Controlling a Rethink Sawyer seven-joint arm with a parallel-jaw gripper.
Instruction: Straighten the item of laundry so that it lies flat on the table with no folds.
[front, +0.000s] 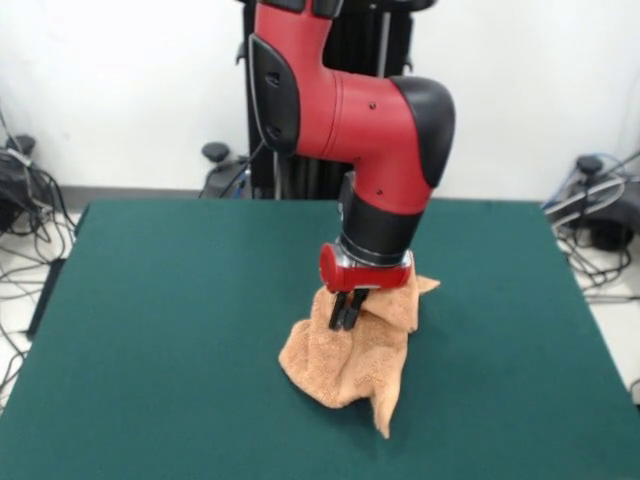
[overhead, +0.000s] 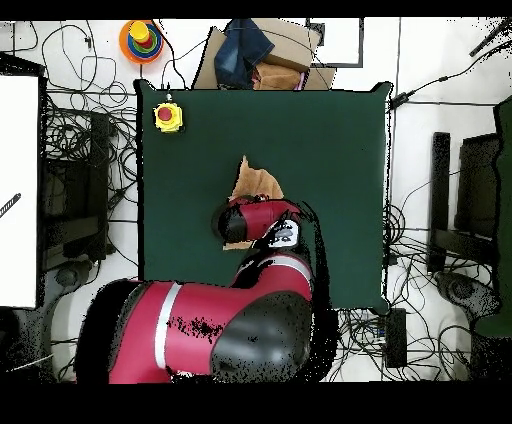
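Note:
The light orange-tan terry towel (front: 345, 365) lies crumpled in a heap near the middle of the dark green table (front: 170, 330), with one corner trailing toward the front edge. My gripper (front: 344, 322) hangs straight down over the heap's upper left part, its black fingers close together and pressed into a raised fold of the cloth. In the overhead view the towel (overhead: 255, 180) shows partly, just beyond the arm, which hides the rest; the gripper's fingers are hidden there.
A yellow box with a red button (overhead: 167, 117) sits on the table's corner in the overhead view. Cables and equipment lie on the floor around the table (overhead: 350, 150). A cardboard box with dark cloth (overhead: 255, 55) stands beyond the far edge.

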